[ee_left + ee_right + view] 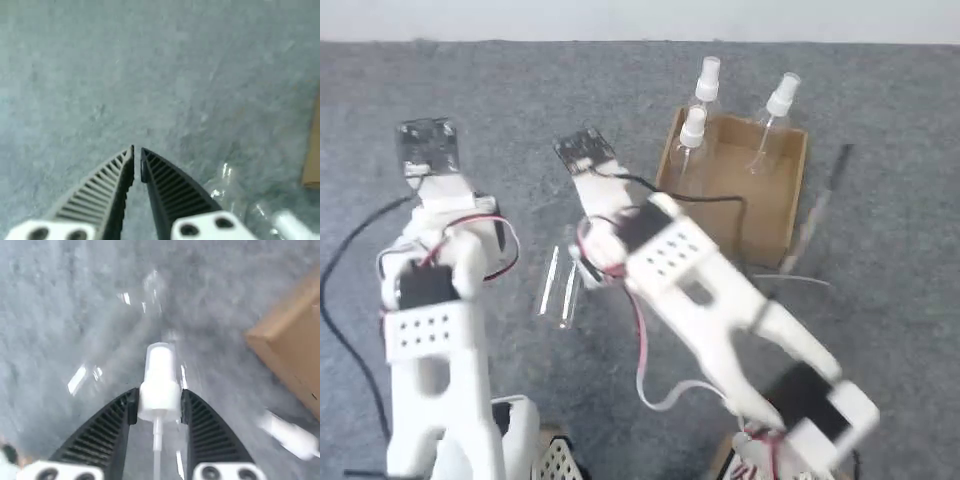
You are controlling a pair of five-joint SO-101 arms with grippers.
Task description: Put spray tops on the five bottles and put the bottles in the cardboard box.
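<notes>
Capping a bottle appears to be your current step. Your right gripper (157,400) is clamped on a spray top (160,385); your left gripper (137,150) is almost closed and empty. Clear bottles (560,285) lie mid-surface, near the cardboard box (790,200). Next, align the top's tube with a bottle neck.

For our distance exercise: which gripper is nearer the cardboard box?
Right. The right gripper is near the cardboard box; the left gripper is farther off, beyond it.
</notes>
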